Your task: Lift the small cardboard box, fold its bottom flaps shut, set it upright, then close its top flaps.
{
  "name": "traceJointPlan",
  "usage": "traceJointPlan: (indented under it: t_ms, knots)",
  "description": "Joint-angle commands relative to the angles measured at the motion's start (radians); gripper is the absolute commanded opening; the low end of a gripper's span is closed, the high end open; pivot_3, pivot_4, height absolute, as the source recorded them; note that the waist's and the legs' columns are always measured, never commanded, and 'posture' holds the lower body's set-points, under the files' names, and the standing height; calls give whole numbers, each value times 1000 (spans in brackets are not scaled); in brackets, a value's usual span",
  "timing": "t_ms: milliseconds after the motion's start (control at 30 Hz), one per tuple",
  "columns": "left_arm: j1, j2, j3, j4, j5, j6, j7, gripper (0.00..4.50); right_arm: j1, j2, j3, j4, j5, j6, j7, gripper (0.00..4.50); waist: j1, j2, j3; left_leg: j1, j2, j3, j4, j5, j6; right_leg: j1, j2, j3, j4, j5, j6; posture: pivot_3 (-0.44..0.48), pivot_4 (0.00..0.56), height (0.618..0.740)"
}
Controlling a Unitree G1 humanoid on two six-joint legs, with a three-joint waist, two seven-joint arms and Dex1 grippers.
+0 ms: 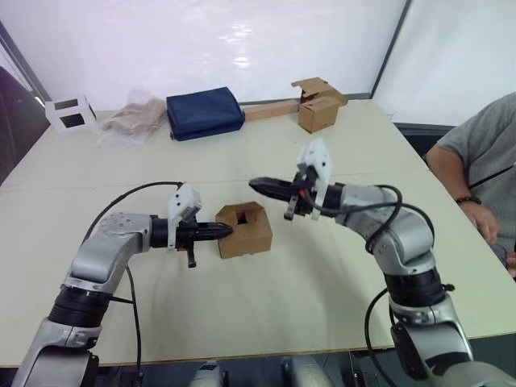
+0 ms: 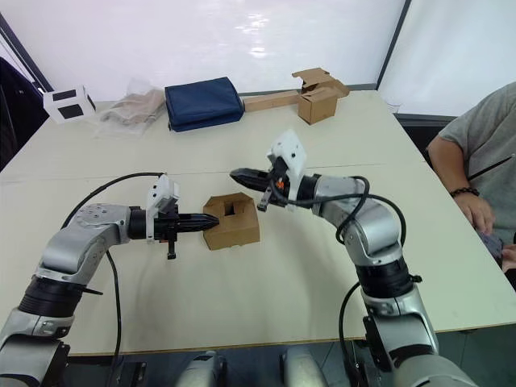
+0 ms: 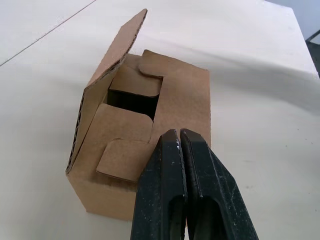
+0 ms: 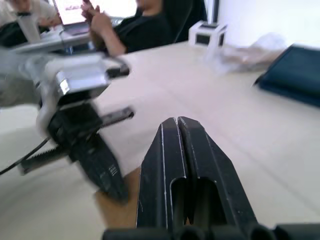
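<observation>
The left wrist view gives what the head views cannot: the top flaps of the small cardboard box are only partly folded, one long flap standing up at an angle, two short ones tucked inward, and a dark opening left between them. The right wrist view looks past that arm's own fingers to the left gripper against a brown edge of the box, with people seated at another table far behind.

The box stands upright on the white table, near its middle. The left gripper, fingers pressed together with nothing between them, has its tip against the box's side at the box's 9 o'clock. The right gripper, its fingers likewise closed and empty, hovers above and just behind the box at about 1 o'clock, apart from it.

Toward the table's far edge, at 12 o'clock from the box, lie a navy blue pouch and a wooden strip beside a second cardboard box with raised flaps. At 10 o'clock sit a crumpled plastic bag and a small white box. A person in a grey shirt sits at 3 o'clock, hand at the table's edge. Nothing lies between either gripper and the box.
</observation>
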Motion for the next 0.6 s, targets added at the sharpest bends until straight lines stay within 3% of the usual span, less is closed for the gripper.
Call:
traceJointPlan:
  t_ms: [33,200,600]
  knots:
    - [4,5,11,-34,-14,-3,7,69,-74,54,22,174,-81,-114,-54,0,0,0,0,0,0,0,0,0,0,0,0,0,0,0,0,0,150,740]
    - [9,6,12,-40,-17,-5,16,69,-90,92,113,313,-162,-210,-11,0,-1,0,0,0,0,0,-1,0,0,-1,0,0,0,0,0,0,150,740]
    - [32,42,43,-52,-45,18,18,69,48,53,224,247,-243,-236,61,0,-1,0,0,0,0,1,0,0,0,-1,0,0,0,0,0,0,150,740]
